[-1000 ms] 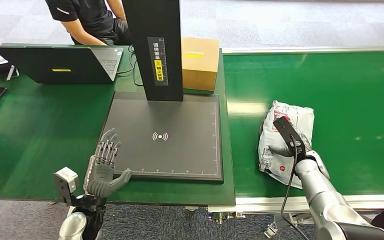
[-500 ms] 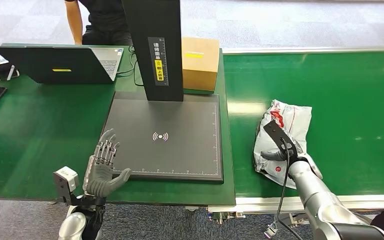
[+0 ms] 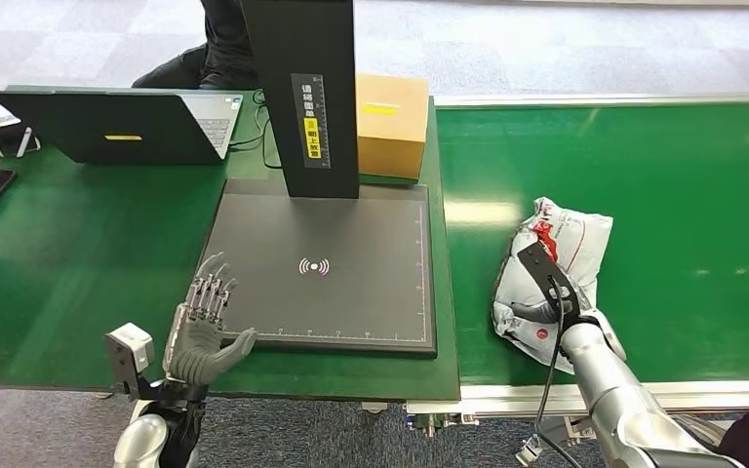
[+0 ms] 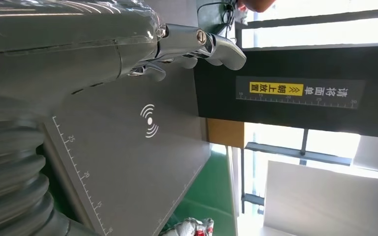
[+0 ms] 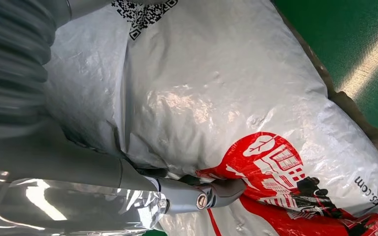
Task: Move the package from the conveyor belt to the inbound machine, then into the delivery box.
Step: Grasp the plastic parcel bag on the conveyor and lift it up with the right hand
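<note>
A: Grey-white plastic, crinkled, red print. That is the package (image 3: 552, 278), lying on the green conveyor belt (image 3: 683, 195) at its near edge. The right hand (image 3: 546, 310) is pressing down onto it; in the right wrist view the fingers (image 5: 211, 192) are curling into the film, still closing on the package, presumably to bunch the slack plastic for a lift.

B: And the left hand (image 3: 203, 327)?

A: It is hovering over the near left corner of the inbound machine (image 3: 351, 292), fingers (image 3: 210, 288) spread and holding nothing. Probably waiting clear of the scan plate.

B: Farther back?

A: The machine's black column (image 3: 302, 93) is rising behind the plate; a cardboard box (image 3: 390, 122) is sitting just beside it and a laptop (image 3: 107, 122) on the desk (image 3: 59, 253) to the left.
</note>
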Robot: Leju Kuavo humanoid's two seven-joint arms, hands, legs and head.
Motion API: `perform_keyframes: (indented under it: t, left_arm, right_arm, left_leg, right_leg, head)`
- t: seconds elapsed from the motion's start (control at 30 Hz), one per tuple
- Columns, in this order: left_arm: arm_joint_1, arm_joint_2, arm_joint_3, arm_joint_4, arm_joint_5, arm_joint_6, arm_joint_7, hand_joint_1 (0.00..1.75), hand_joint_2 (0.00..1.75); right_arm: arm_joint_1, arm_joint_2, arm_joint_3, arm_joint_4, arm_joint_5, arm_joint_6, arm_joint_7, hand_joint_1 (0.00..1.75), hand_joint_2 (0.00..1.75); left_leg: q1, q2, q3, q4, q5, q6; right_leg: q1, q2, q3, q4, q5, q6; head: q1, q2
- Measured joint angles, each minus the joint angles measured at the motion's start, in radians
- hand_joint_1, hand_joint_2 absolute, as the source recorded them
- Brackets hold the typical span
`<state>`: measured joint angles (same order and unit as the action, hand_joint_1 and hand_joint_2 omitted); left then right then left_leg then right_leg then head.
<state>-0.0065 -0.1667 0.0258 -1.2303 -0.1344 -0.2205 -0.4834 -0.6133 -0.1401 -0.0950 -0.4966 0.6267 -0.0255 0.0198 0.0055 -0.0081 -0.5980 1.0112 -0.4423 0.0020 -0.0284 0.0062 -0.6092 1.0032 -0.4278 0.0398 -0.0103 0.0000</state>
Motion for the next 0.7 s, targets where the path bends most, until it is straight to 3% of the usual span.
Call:
perform_keyframes:
  t: [0.03,0.07,0.7]
  left_arm:
    - [-0.002,0.0,0.001,0.0,0.0,-0.001,0.001,0.0,1.75]
    - [-0.003,0.0,0.001,0.0,0.0,-0.001,0.002,0.0,1.75]
    - [-0.002,0.0,0.003,-0.007,-0.001,-0.001,0.014,0.0,1.75]
  right_arm:
    - [0.001,0.001,-0.005,-0.003,-0.001,0.009,0.002,1.67,1.75]
    - [0.003,0.002,-0.01,-0.006,-0.004,0.016,0.003,1.75,1.75]
    - [0.074,0.009,-0.076,-0.109,-0.053,0.078,-0.023,1.75,1.75]
  left_leg:
    - [0.0,0.0,0.0,0.0,0.0,0.0]
    - [0.0,0.0,0.001,0.0,0.0,0.0]
    - [0.001,0.0,0.003,0.0,-0.001,-0.001]
  right_leg:
    - [0.0,0.0,0.0,0.0,0.0,0.0]
    - [0.0,0.0,0.001,0.0,0.0,0.0]
    - [0.001,0.0,0.003,0.0,-0.001,-0.001]
  head:
    - [0.0,0.0]
    - [0.0,0.0]
    - [0.0,0.0]
